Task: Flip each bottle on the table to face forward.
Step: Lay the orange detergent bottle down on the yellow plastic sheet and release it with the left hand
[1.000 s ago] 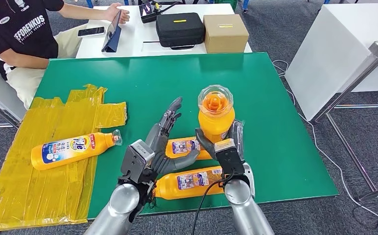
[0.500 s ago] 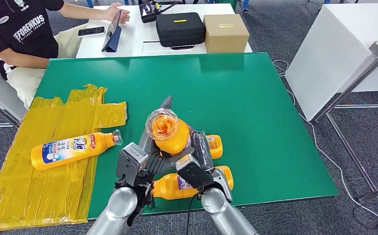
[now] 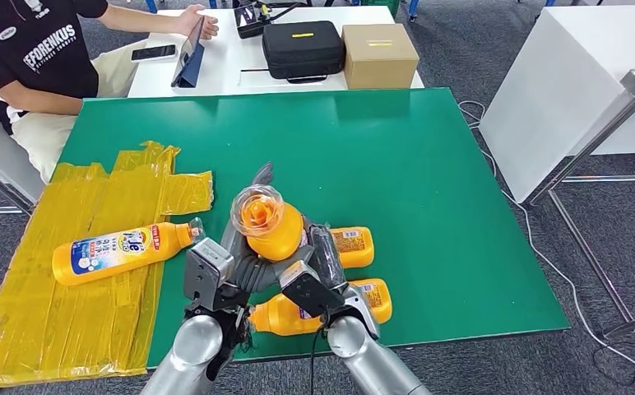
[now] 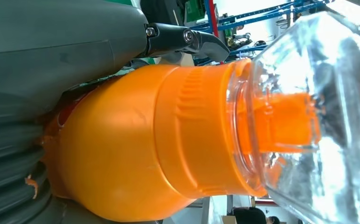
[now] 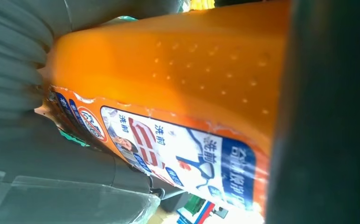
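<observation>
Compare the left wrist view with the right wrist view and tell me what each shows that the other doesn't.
Left wrist view alone: the held orange plastic bottle's clear faceted cap over its orange nozzle, with blue racking behind.

Right wrist view alone: the bottle's printed blue-and-white label and dimpled orange side.

Both: the same orange bottle, close up, with grey ribbed covers of the left hand and right hand gripping it.

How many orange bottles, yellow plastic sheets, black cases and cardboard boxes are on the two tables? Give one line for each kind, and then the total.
Orange bottles: 4 (held upright, on the sheet, two lying near the hands)
Yellow plastic sheets: 1
Black cases: 1
Cardboard boxes: 1
Total: 7
</observation>
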Robot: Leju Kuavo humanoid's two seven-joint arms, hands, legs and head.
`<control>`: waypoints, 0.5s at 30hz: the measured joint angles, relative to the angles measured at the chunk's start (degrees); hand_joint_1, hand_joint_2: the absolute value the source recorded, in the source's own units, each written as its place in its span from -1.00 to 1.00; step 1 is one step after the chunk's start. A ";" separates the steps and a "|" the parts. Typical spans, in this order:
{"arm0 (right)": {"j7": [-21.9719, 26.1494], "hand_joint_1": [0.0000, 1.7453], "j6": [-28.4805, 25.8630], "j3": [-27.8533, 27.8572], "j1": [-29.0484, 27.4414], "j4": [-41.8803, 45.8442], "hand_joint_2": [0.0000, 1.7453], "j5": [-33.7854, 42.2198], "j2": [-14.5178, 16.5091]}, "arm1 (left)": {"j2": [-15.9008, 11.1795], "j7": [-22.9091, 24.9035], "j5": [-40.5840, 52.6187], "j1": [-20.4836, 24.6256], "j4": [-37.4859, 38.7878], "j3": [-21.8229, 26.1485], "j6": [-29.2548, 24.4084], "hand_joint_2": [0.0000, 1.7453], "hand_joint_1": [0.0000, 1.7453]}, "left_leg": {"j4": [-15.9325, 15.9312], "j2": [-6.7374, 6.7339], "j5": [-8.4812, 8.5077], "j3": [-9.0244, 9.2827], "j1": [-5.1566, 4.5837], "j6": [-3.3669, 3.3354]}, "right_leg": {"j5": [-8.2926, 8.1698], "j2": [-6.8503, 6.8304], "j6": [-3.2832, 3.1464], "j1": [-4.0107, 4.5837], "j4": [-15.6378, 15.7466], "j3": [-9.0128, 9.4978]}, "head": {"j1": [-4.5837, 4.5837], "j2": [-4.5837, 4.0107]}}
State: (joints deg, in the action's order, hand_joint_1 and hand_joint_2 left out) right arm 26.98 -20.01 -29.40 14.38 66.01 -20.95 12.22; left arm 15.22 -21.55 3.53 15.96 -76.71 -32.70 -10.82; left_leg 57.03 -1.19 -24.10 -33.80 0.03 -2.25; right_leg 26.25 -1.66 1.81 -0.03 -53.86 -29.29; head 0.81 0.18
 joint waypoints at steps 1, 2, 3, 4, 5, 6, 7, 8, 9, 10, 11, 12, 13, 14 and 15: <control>0.08 1.00 -0.10 -0.18 0.19 -0.42 1.00 0.36 0.03 | -0.05 -0.01 -0.06 -0.02 -0.03 0.04 0.00 1.00 -1.00 | 0.00 0.00 0.00 0.00 0.00 0.00 | 0.00 0.00 0.00 0.00 0.00 0.00 | 0.00 0.00; 0.21 1.00 -0.17 -0.33 0.33 -0.77 1.00 0.71 0.05 | -0.10 -0.01 -0.10 -0.03 -0.05 0.07 0.00 1.00 -1.00 | 0.00 0.00 0.00 0.00 0.00 0.00 | 0.00 0.00 0.00 0.00 0.00 0.00 | 0.00 0.01; 0.38 1.00 -0.23 -0.45 0.43 -1.08 1.00 1.07 0.05 | -0.15 -0.01 -0.13 -0.04 -0.08 0.08 0.00 1.00 -1.00 | 0.00 0.00 0.00 0.00 0.00 0.00 | 0.00 0.00 0.00 0.00 0.00 0.00 | 0.00 0.01; 0.54 1.00 -0.26 -0.53 0.47 -1.30 1.00 1.37 0.05 | -0.19 -0.01 -0.17 -0.07 -0.09 0.09 0.00 1.00 -1.00 | 0.00 0.00 0.00 0.00 0.00 0.00 | 0.00 0.00 0.00 0.00 0.00 0.00 | 0.01 0.00; 0.69 1.00 -0.29 -0.59 0.49 -1.50 1.00 1.57 0.04 | -0.21 -0.01 -0.22 -0.10 -0.09 0.09 0.00 1.00 -1.00 | 0.00 0.00 0.00 0.00 0.00 0.00 | 0.00 0.00 0.00 0.00 0.00 0.00 | 0.01 0.01; 0.81 1.00 -0.32 -0.64 0.50 -1.66 1.00 1.73 0.04 | -0.22 -0.01 -0.26 -0.15 -0.09 0.09 0.00 1.00 -0.99 | 0.00 0.00 0.00 0.00 0.00 0.00 | 0.00 0.00 0.00 0.00 0.00 0.00 | 0.01 0.00; 0.92 1.00 -0.34 -0.68 0.50 -1.80 1.00 1.83 0.04 | -0.24 -0.01 -0.31 -0.21 -0.09 0.09 0.00 1.00 -0.76 | 0.00 0.00 0.00 0.00 0.00 0.00 | 0.00 0.00 0.00 -0.01 0.00 0.00 | 0.01 0.01; 1.04 1.00 -0.34 -0.70 0.50 -1.91 1.00 1.94 0.04 | -0.28 -0.03 -0.38 -0.27 -0.10 0.09 0.00 1.00 -0.31 | 0.00 0.00 0.00 0.00 0.00 0.00 | 0.00 0.00 0.00 -0.01 0.00 0.00 | 0.01 0.01; 1.22 1.00 -0.39 -0.75 0.49 -2.02 1.00 2.15 0.04 | -0.36 -0.10 -0.51 -0.35 -0.15 0.09 -0.01 1.00 0.18 | 0.00 0.00 0.00 0.00 -0.01 0.00 | 0.00 0.00 0.00 -0.01 0.00 0.00 | 0.02 0.00; 1.42 1.00 -0.51 -0.81 0.48 -2.11 1.00 2.44 0.03 | -0.47 -0.20 -0.72 -0.45 -0.25 0.08 -0.01 1.00 0.67 | 0.00 0.00 0.00 0.00 -0.01 0.00 | 0.00 0.00 0.00 -0.01 0.01 -0.01 | 0.01 0.00; 1.63 1.00 -0.69 -0.89 0.47 -2.18 1.00 2.77 -0.01 | -0.59 -0.33 -0.92 -0.56 -0.37 0.04 -0.02 1.00 0.95 | 0.00 0.00 0.00 0.00 -0.01 0.00 | 0.00 0.00 0.00 -0.01 0.01 -0.02 | 0.01 -0.01; 1.82 1.00 -0.92 -0.98 0.46 -2.23 1.00 3.14 -0.07 | -0.70 -0.44 -1.08 -0.65 -0.50 -0.03 -0.02 1.00 1.00 | 0.00 0.00 0.00 0.00 -0.01 0.00 | 0.00 0.00 0.00 -0.01 0.01 -0.02 | 0.01 -0.01; 1.95 1.00 -1.13 -1.06 0.45 -2.25 1.00 3.47 -0.13 | -0.78 -0.54 -1.17 -0.71 -0.58 -0.12 -0.03 1.00 1.00 | 0.00 0.00 0.00 0.00 -0.01 0.00 | 0.00 0.00 0.00 -0.01 0.01 -0.02 | 0.01 -0.01; 2.02 1.00 -1.27 -1.11 0.44 -2.25 1.00 3.76 -0.20 | -0.83 -0.59 -1.20 -0.75 -0.65 -0.19 -0.03 1.00 1.00 | 0.00 0.00 0.00 0.00 -0.01 0.00 | 0.00 0.01 0.00 -0.01 0.01 -0.02 | 0.01 -0.01; 2.08 1.00 -1.36 -1.15 0.46 -2.25 1.00 4.01 -0.24 | -0.87 -0.62 -1.21 -0.77 -0.74 -0.25 -0.04 1.00 1.00 | 0.00 0.00 0.00 0.00 -0.01 0.00 | 0.00 0.01 0.00 -0.01 0.01 -0.02 | 0.02 -0.01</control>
State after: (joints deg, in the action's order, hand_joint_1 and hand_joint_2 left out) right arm 29.06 -21.37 -30.55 14.84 63.76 -16.93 11.98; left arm 14.35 -22.16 2.33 15.19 -77.45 -32.94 -10.86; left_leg 57.03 -1.19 -24.10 -33.80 0.02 -2.25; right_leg 26.24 -1.65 1.82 -0.04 -53.86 -29.32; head 0.83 0.18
